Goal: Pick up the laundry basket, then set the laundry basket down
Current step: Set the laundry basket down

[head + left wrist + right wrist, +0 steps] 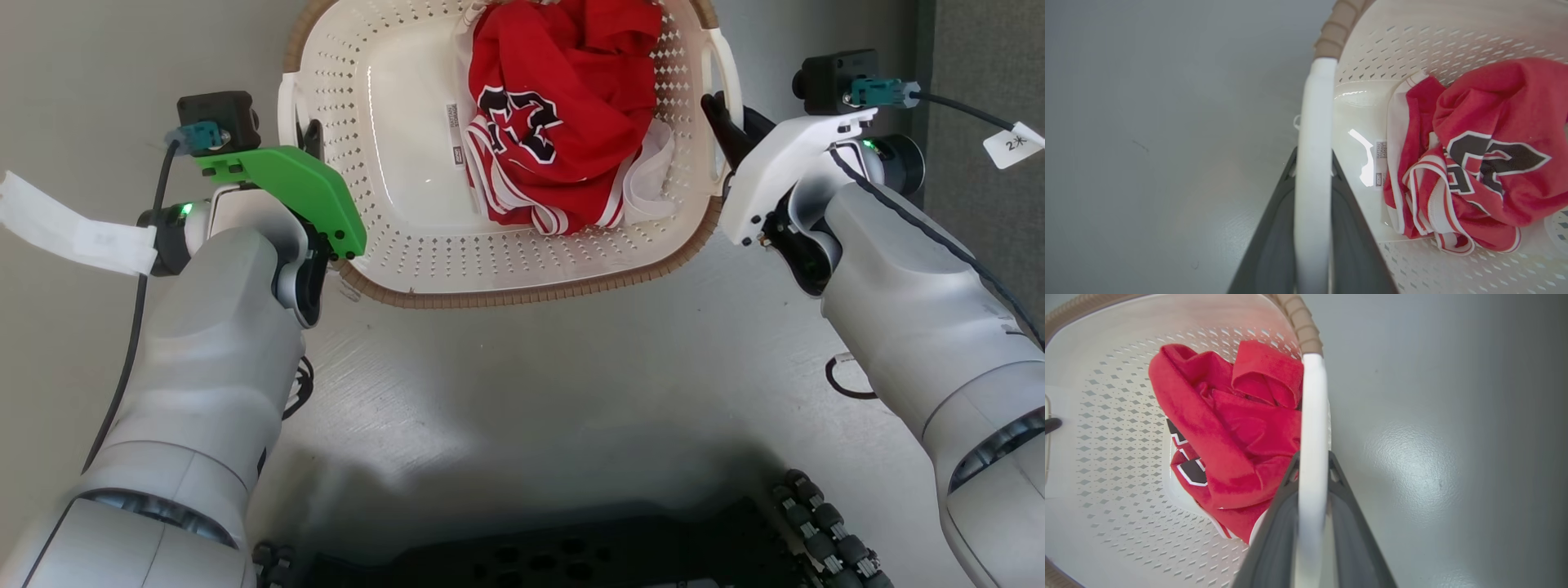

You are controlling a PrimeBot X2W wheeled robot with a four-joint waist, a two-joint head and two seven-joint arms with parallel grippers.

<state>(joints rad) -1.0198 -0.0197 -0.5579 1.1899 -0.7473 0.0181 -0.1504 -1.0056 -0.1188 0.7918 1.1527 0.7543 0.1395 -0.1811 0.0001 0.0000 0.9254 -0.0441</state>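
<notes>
While L claw [1313,154], R claw [1313,455] grip handles [1314,102] | laundry basket [490,296]: long axis L-R

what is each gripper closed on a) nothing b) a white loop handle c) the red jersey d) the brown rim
b: in each wrist view a white handle of the laundry basket sits pinched in the left gripper or the right gripper.

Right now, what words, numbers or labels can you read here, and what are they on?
"2米": white tag on the right arm's cable.
"RATTAN STORAGE BASKET", faintly: sticker inside the laundry basket; its lower block is too small.
Black figures on the red jersey: crumpled, unreadable.
</notes>
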